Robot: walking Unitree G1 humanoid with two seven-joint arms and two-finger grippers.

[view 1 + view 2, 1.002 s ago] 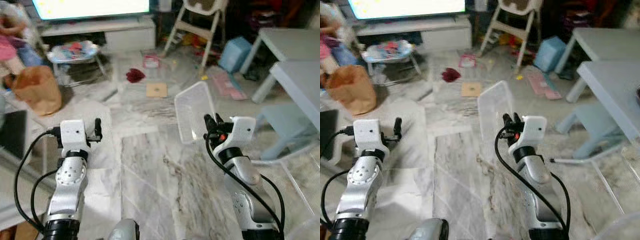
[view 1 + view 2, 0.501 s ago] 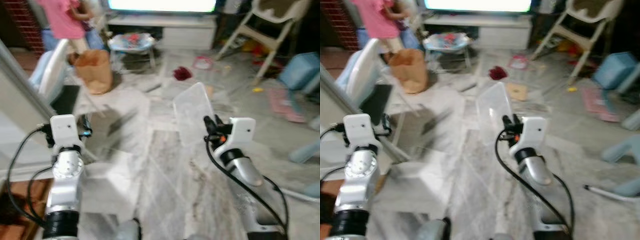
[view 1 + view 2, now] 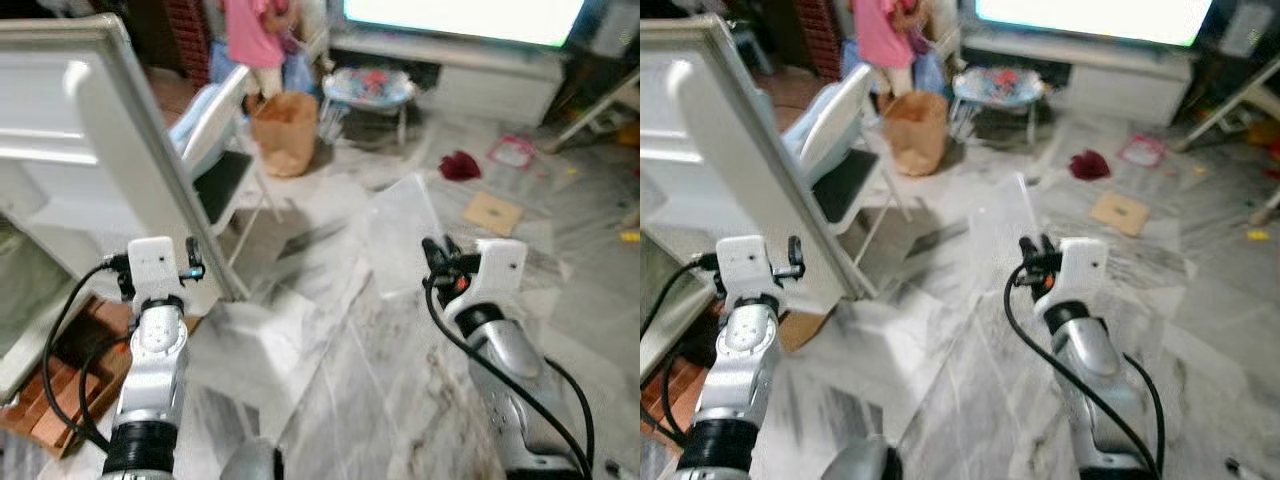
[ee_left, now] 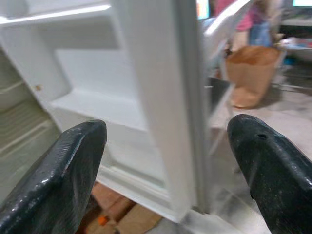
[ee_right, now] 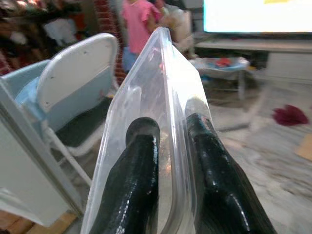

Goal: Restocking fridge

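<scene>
Right gripper (image 5: pixel 168 161) pinches the rim of a clear tray (image 5: pixel 161 92), one finger (image 5: pixel 134 170) on each side of the wall, and holds it upright over the marble floor (image 3: pixel 400 390). Left gripper (image 4: pixel 165 161) is spread wide and holds nothing; it faces the edge of the open fridge door (image 4: pixel 161 97), whose white shelves (image 4: pixel 97 109) sit just beyond the fingertips. From the head, that door (image 3: pixel 120 150) stands close by the left arm, with bare floor between the two arms. Past the door are a blue-and-white chair (image 3: pixel 215 125) and a brown bag (image 3: pixel 285 130), then a person in pink (image 3: pixel 255 35), cut off at the frame's top, and a lit screen (image 3: pixel 460 15). Red cloth (image 3: pixel 460 165) and cardboard (image 3: pixel 492 212) lie on the floor. Everything is blurred; the tray's far edge is hard to trace.
</scene>
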